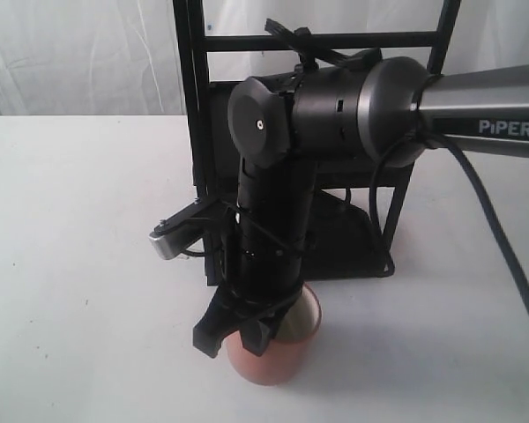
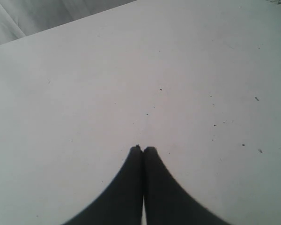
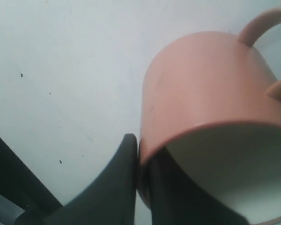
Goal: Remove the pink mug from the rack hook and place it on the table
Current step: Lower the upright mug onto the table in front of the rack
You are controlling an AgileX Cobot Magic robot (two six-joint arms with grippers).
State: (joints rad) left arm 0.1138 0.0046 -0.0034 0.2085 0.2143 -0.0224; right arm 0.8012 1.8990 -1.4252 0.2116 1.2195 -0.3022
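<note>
Mug [image 1: 278,357] is low at the table [image 1: 70,264], at 6 o'clock from the rack [image 1: 189,106] and well below the hook [image 1: 286,33] on the top crossbar; whether its base touches cannot be told. The right gripper [image 1: 238,333] clamps the rim at the mug's 9 o'clock side. Its forearm points straight down, and the arm enters from 3 o'clock, hiding the rack's middle. At the left wrist, the left gripper [image 2: 143,150] has its fingers pressed together on nothing, over bare speckled table. At the right wrist, the gripper pinches the mug wall, one finger [image 3: 119,183] outside and the other inside against the cream lining, with the handle [image 3: 264,23] on the far side.
</note>
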